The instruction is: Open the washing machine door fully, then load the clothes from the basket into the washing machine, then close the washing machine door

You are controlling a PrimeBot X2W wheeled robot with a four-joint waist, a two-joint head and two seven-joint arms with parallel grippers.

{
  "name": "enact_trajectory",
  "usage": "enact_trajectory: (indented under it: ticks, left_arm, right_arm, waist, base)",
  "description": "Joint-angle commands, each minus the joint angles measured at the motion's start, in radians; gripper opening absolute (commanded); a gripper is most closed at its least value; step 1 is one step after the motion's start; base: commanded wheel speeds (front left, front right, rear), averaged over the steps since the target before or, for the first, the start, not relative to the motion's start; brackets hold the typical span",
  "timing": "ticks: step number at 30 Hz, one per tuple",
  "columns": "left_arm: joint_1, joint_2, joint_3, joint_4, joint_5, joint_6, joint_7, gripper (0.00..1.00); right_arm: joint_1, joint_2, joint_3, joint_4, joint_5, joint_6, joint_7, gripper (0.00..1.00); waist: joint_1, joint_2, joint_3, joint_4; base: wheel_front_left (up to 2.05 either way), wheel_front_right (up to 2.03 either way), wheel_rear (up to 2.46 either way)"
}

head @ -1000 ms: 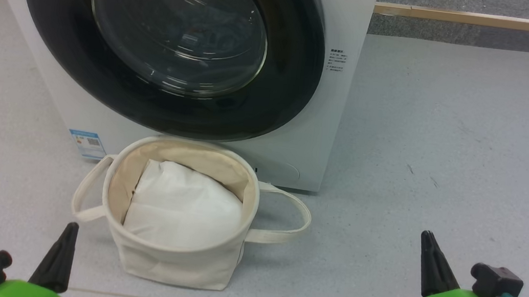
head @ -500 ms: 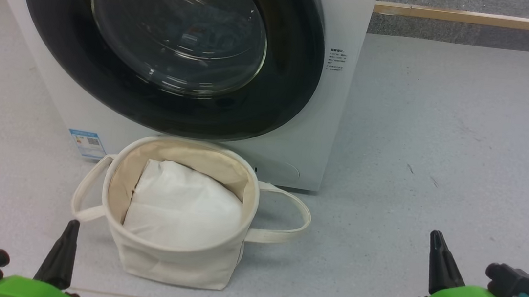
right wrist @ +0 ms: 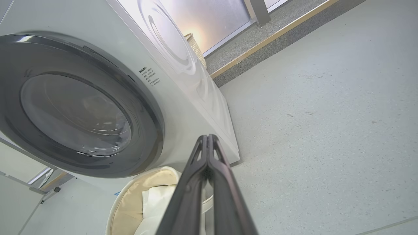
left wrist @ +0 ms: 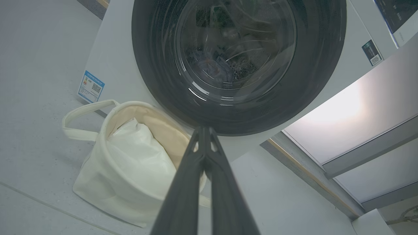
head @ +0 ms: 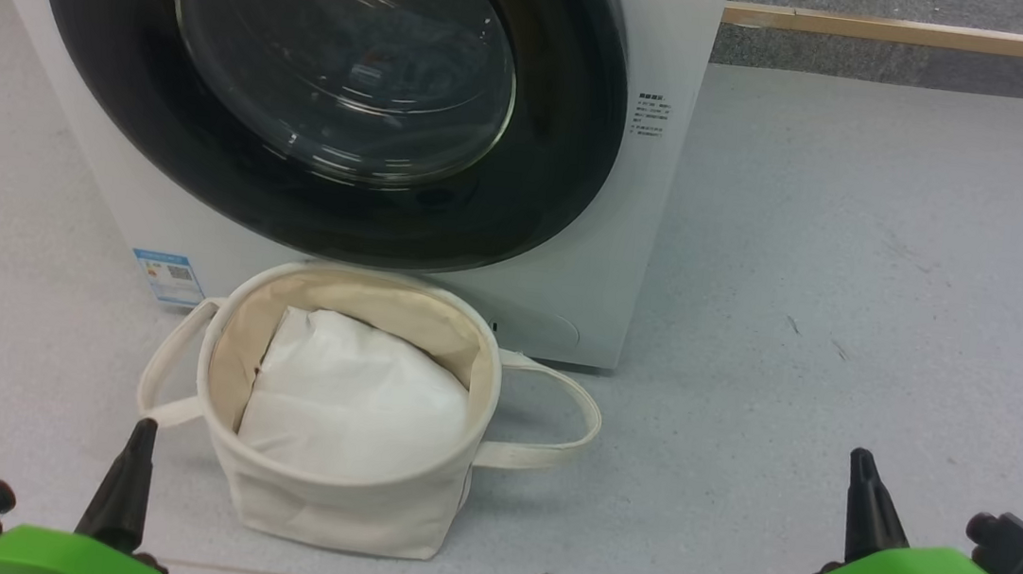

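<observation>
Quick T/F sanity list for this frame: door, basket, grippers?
1. The washing machine door is shut. True.
2. Both grippers are open. False: the left gripper and the right gripper are shut, holding nothing.
3. The basket stands upright in front of the washing machine. True.
4. Blue garments lie on top in the basket. False: plain white padding shows there.

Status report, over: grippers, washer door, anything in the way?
Left gripper shut, empty; right gripper shut, empty. Washing machine door closed. Basket stands right below door, white padding inside.
</observation>
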Motion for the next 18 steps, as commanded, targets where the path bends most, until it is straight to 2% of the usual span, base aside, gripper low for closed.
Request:
enact_trajectory:
  ticks: [1, 18]
  left_arm:
    - [-0.037, 0.01, 0.03, -0.038, -0.019, -0.002, 0.008, 0.0]
    - [-0.03, -0.033, 0.067, -0.061, -0.139, -0.003, 0.058, 0.0]
  right_arm:
    - [-0.035, 0.001, -0.004, -0.04, 0.026, 0.0, 0.008, 0.0]
    - [-0.027, 0.008, -0.036, -0.057, 0.199, 0.0, 0.058, 0.0]
  waist:
    - [0.0, 0.0, 0.0, 0.0]
    - [0.0, 0.0, 0.002, -0.001]
  base:
    - [0.0, 0.0, 0.0]
    - [0.0, 0.0, 0.0]
